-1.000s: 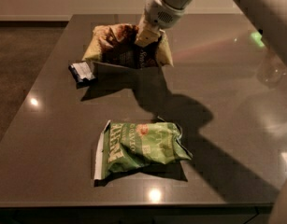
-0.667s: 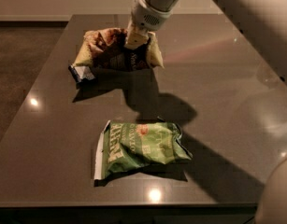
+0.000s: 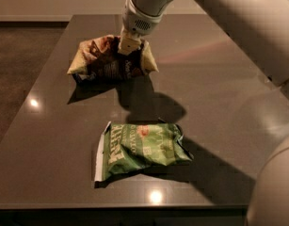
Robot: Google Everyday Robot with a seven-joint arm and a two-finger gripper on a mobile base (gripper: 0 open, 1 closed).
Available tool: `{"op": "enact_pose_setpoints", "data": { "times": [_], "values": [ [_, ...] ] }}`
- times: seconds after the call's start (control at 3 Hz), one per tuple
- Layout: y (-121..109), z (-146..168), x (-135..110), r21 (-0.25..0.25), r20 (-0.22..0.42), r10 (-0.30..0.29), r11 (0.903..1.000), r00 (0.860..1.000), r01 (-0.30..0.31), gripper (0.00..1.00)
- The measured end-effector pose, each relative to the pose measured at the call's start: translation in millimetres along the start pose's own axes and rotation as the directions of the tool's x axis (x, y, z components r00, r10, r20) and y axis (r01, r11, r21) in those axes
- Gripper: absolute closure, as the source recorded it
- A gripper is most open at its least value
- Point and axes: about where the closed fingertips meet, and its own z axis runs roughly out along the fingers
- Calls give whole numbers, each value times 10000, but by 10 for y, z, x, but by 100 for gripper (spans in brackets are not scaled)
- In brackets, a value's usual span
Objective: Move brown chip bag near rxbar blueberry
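The brown chip bag (image 3: 108, 60), dark brown with cream-yellow ends, is crumpled at the far left of the dark table (image 3: 214, 102). My gripper (image 3: 127, 46) comes down from the upper right and is opening at the bag's top right part, letting it go, with its shadow beneath. The rxbar blueberry does not show; the bag covers the spot by the table's left edge.
A green chip bag (image 3: 139, 147) lies flat near the table's front edge, in front of the brown bag. My arm (image 3: 238, 27) spans the upper right. The table's left edge (image 3: 36, 102) drops to a dark floor.
My gripper has carried the brown chip bag left and toward the front. The small dark bar at the left, visible earlier, is now covered by the bag.
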Motion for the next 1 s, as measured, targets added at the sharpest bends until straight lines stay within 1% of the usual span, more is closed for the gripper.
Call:
{"op": "enact_pose_setpoints", "data": {
  "times": [0.33, 0.67, 1.0],
  "values": [
    [5, 16, -7, -26, -1, -15, 10000, 10000, 15, 9],
    [10, 30, -11, -49, -3, -25, 10000, 10000, 25, 0],
    [10, 30, -11, -49, -3, -25, 10000, 10000, 25, 0]
  ]
}}
